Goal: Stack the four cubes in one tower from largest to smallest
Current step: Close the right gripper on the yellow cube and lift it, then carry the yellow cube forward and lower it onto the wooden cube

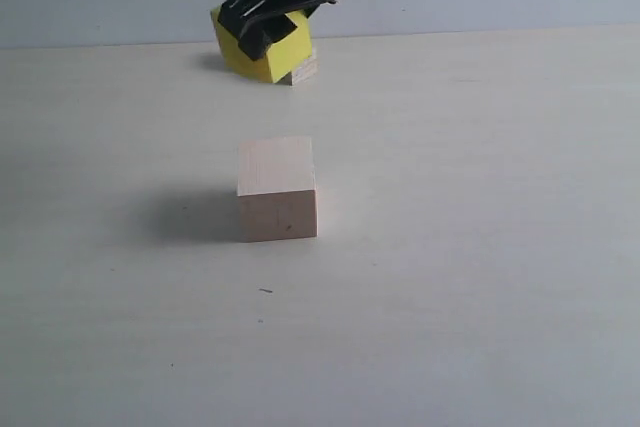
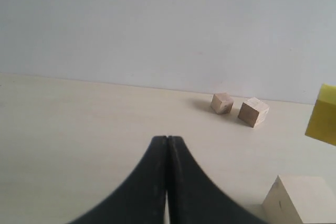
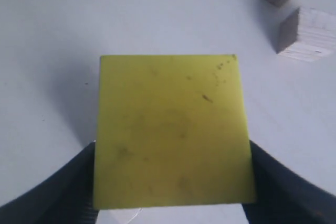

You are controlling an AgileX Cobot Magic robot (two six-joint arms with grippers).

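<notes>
My right hand (image 1: pixel 262 32) is clamped on the yellow cube (image 1: pixel 278 55), with one finger on each of two opposite sides. The cube hangs tilted near the far edge of the counter (image 1: pixel 480 247) and is well above the surface. Its upper face shows only a few small dark specks. The smallest wood cube (image 2: pixel 222 103) and the second small wood cube (image 2: pixel 253 112) stand apart but near each other by the same far edge, close to the yellow cube. The large wood cube (image 1: pixel 277 190) stands alone in the middle of the counter, showing only faint grain. My left hand (image 2: pixel 167 140) has its fingers pressed together and holds nothing. It is high over the counter, near the large wood cube.
</notes>
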